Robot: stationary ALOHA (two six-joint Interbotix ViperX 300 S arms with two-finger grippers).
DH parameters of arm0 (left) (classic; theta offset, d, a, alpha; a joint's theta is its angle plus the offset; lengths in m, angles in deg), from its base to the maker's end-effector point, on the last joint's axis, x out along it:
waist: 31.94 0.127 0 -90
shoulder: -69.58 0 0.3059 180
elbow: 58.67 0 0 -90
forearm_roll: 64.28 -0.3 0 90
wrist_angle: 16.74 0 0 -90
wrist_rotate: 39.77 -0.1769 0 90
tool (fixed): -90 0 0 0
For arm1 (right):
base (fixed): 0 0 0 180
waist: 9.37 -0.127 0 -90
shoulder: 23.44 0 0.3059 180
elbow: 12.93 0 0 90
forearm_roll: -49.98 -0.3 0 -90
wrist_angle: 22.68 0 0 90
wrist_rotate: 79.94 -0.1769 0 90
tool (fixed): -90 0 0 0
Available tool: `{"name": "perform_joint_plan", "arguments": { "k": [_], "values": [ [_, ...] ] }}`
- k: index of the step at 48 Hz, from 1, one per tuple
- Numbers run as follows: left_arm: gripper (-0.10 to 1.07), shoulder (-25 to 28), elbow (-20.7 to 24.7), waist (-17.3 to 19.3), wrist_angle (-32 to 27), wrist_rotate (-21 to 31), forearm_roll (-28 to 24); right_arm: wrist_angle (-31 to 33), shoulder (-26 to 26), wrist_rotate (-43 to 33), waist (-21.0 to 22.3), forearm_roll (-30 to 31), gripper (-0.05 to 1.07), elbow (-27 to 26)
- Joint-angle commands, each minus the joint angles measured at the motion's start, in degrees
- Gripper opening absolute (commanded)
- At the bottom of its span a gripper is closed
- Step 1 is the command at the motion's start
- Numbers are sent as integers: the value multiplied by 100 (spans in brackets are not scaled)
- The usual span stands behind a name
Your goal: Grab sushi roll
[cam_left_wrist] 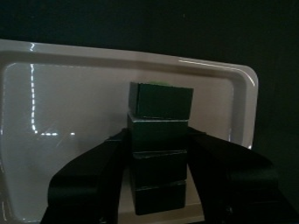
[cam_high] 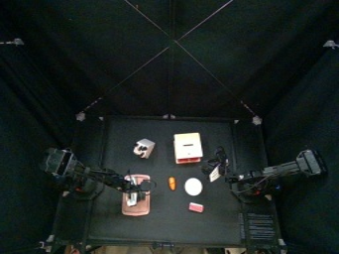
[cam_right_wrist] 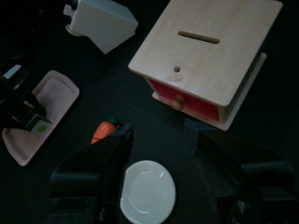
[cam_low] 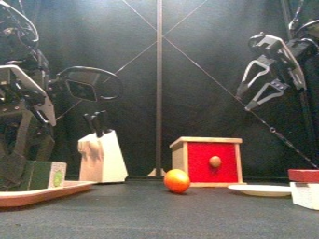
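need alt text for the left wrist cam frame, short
Seen from the wrist, the left gripper has its two black fingers on either side of a dark green sushi roll lying crosswise on a pale pink tray. The roll's cut segments run away from the camera. Contact cannot be told.

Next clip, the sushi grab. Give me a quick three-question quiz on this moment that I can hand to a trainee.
1. True or false: the sushi roll lies on the pink tray.
2. Which gripper is at the roll? A) left gripper B) right gripper C) neither
3. Fill in: the slot of the red wooden box is on its ____ face.

Key
1. True. The dark green roll lies on the tray.
2. A. The left gripper's jaws stand on either side of the roll, while the right gripper hangs above the white plate and carrot.
3. Top.
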Motion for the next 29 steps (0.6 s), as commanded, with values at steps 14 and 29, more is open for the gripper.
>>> {"name": "perform_joint_plan", "arguments": {
  "k": [14,29],
  "values": [
    [76,-536,79,-18,-18,26,9,-9,9,-9,18,26,86,-62],
    [76,-633,88,-18,26,18,-9,53,35,9,18,158,86,-97]
  ]
}}
